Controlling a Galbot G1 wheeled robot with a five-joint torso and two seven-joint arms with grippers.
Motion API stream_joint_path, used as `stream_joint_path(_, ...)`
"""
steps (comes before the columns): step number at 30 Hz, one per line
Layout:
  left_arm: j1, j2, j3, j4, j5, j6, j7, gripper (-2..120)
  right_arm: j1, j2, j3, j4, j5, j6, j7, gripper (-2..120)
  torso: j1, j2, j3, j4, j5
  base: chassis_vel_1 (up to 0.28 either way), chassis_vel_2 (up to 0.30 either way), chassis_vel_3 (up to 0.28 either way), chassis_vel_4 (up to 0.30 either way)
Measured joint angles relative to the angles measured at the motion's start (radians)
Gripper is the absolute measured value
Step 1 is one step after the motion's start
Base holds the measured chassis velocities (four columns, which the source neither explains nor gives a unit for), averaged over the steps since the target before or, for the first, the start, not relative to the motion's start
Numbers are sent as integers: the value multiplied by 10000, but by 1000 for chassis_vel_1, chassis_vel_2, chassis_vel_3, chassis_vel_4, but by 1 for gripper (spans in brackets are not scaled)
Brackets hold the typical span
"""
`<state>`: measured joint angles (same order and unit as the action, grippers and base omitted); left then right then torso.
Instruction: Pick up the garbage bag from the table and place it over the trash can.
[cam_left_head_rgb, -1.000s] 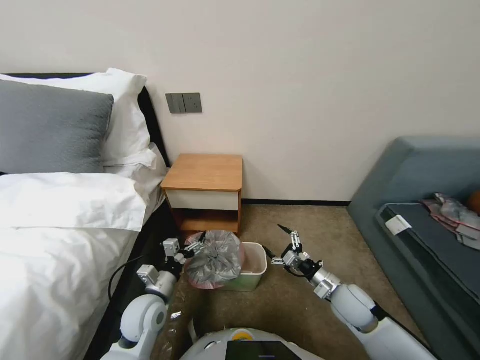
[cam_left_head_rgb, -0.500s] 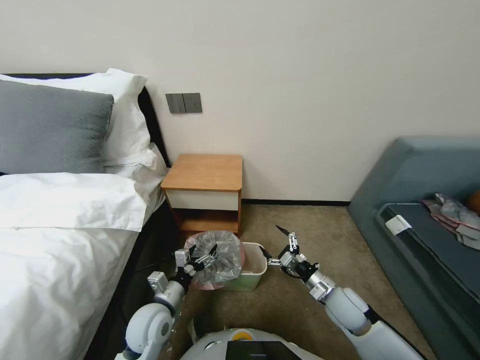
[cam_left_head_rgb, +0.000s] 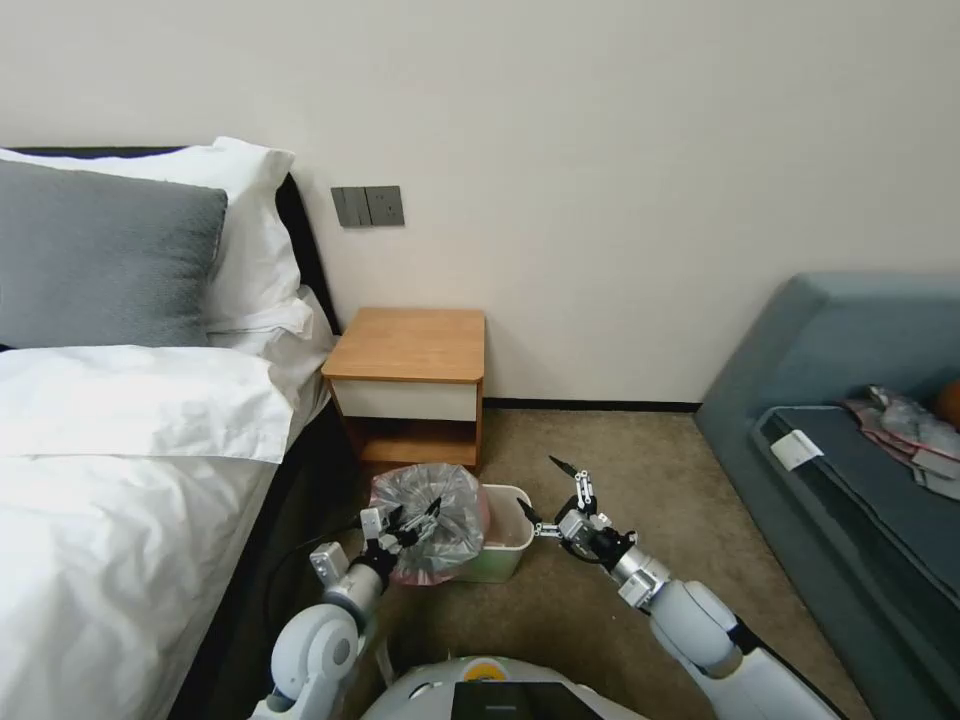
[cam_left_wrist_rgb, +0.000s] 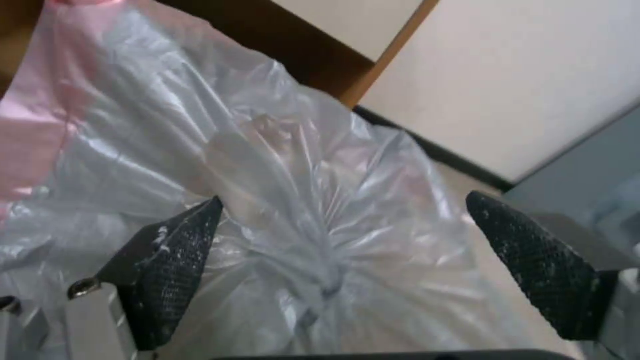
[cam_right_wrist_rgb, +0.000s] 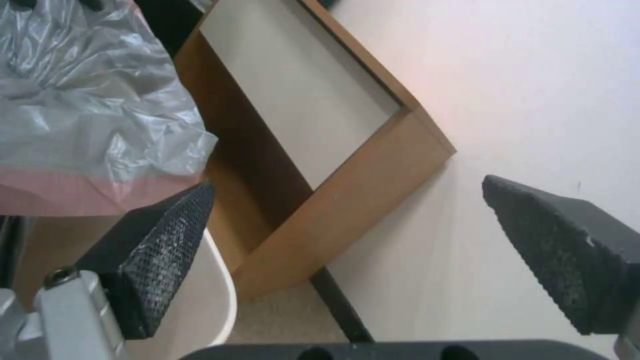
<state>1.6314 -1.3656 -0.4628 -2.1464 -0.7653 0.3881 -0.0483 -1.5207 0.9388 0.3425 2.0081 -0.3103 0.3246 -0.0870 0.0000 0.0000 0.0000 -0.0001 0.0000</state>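
- Head view: the trash can (cam_left_head_rgb: 508, 545) stands on the carpet (cam_left_head_rgb: 600, 450), in front of the nightstand (cam_left_head_rgb: 410, 385) and beside the bed (cam_left_head_rgb: 120, 480).
- The garbage bag (cam_left_head_rgb: 430, 515) sits bunched over the left half of the trash can, with a pink edge hanging down the near side. The right half of the cream interior is uncovered.
- The tabletop (cam_left_head_rgb: 410, 343) of the nightstand carries nothing.
- The left tool (cam_left_head_rgb: 415, 520) hovers at the near face of the bag, fingers spread wide. Left wrist view: the two black finger pads (cam_left_wrist_rgb: 170, 280) stand well apart on either side of the gathered knot of the bag (cam_left_wrist_rgb: 320, 240). No plastic is pinched between them.
- The right tool (cam_left_head_rgb: 548, 495) is held just right of the trash can rim, fingers spread wide and holding nothing. Right wrist view: one finger pad (cam_right_wrist_rgb: 160, 250) lies near the cream rim of the trash can (cam_right_wrist_rgb: 223, 295), with the bag (cam_right_wrist_rgb: 87, 115) to one side and the nightstand (cam_right_wrist_rgb: 320, 150) between the pads, farther off.
- A blue-grey sofa (cam_left_head_rgb: 850, 400) stands at the right, with a pile of plastic packets (cam_left_head_rgb: 910, 430) on its seat, well apart from the trash can.
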Motion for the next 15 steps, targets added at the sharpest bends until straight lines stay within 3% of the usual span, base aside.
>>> stream_joint_path(4, -75, -8, -170, 37, -449, 159, -262, 93, 1, -8, -33, 0, -1, 0, -32, 100, 0, 0, 0, 1, 0, 0, 0, 0, 0)
stream_joint_path(15, -120, -88, -257, 86, -397, 116, -880, 93, 4, -5, -81, -29, -7, -12, -56, 100, 0, 0, 0, 1, 1, 0, 0, 0, 0)
